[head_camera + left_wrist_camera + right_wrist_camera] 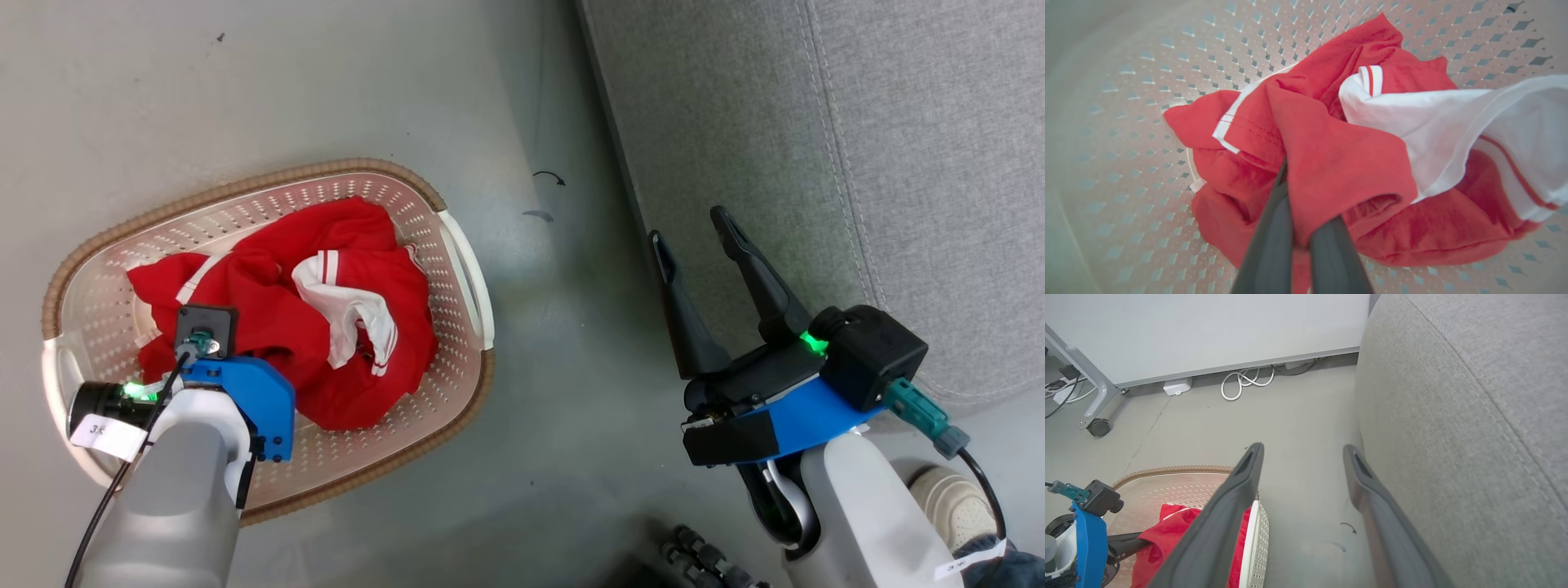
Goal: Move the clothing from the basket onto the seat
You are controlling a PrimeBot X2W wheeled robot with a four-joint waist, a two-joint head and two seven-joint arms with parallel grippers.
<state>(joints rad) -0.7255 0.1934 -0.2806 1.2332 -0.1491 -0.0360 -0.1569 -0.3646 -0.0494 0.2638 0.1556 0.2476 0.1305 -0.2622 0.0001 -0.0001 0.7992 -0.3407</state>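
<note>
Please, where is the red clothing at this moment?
The red clothing lies in the cream laundry basket on the floor, at the left of the head view, left of the grey sofa; the left tool is shut on a red fold.

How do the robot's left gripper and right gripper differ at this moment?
The left gripper is shut on the clothing; the right gripper is open and empty. The left gripper is inside the basket; the right gripper is beside the seat. Both are dark and two-fingered.
</note>
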